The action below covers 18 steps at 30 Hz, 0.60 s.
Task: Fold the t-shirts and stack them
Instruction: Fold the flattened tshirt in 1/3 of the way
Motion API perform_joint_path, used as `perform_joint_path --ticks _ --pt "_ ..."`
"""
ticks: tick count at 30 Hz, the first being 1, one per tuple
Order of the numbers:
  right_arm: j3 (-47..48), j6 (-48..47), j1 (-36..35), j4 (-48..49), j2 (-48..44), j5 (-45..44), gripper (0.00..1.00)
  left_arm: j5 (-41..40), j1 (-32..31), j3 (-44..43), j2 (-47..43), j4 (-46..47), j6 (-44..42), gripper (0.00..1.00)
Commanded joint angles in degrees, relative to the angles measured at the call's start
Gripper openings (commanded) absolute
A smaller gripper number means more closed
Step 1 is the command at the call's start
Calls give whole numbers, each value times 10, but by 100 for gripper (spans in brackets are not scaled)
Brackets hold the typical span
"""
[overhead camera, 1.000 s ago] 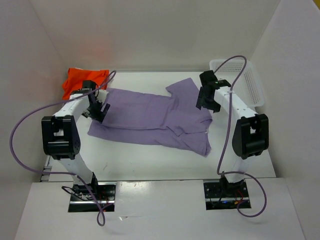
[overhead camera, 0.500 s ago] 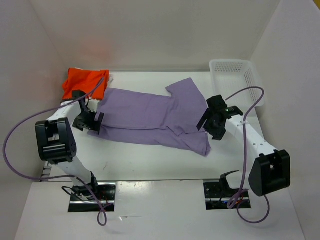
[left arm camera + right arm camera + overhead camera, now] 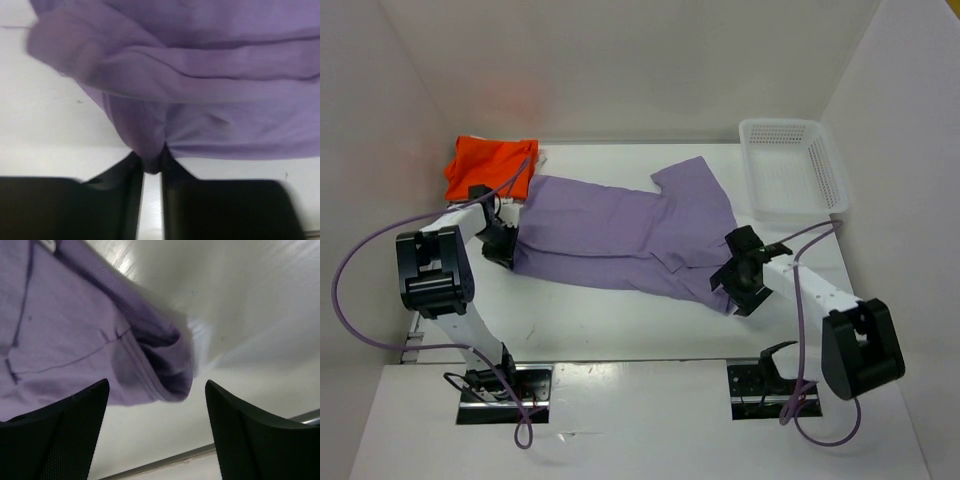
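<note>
The lavender t-shirt (image 3: 620, 235) lies spread across the table, creased, with a sleeve folded over at its right. My left gripper (image 3: 503, 246) sits at the shirt's left edge. In the left wrist view the left gripper (image 3: 151, 167) is shut on a pinched fold of the lavender t-shirt (image 3: 200, 75). My right gripper (image 3: 734, 284) is at the shirt's near right corner. In the right wrist view the right gripper (image 3: 157, 407) stands open, the rolled corner of the lavender t-shirt (image 3: 165, 372) just ahead between its fingers. The orange t-shirt (image 3: 485, 165) lies bunched at the back left.
A white perforated basket (image 3: 835, 180) stands at the back right corner. White walls close the table in on the left, back and right. Purple cables loop from both arms.
My left gripper has moved in and shut on the shirt's left edge. My right arm has swung from the back right down to the shirt's near right corner, jaws opening wider.
</note>
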<state>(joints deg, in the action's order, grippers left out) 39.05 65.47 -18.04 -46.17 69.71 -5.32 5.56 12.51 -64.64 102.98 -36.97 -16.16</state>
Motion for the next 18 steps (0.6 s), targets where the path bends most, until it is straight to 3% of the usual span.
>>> perform_joint_path --ticks 1,3,4,5,6,7,13,16,18 --pt "-13 13 -3 68 55 -1 79 23 3 24 15 8 -1 17" --pt "2 6 -3 76 97 -1 58 23 3 24 15 8 -6 8" --pt "8 -7 -3 76 106 -1 30 16 3 24 15 8 -6 0" --pt "8 -7 -3 76 112 -1 16 7 3 29 7 8 -11 0" --pt "17 -17 4 71 112 -7 5 0 3 29 -7 8 -12 0" --pt "27 -29 12 56 112 -7 0 -20 3 35 -17 2 -26 0" --pt "87 -57 24 -35 25 -7 0 -116 3 53 -121 -68 -83 0" --pt "114 -87 24 -112 25 -7 0 -147 3 72 -143 -106 -93 1" --pt "121 -106 24 -121 31 -14 0 -168 3 86 -149 -119 -98 12"
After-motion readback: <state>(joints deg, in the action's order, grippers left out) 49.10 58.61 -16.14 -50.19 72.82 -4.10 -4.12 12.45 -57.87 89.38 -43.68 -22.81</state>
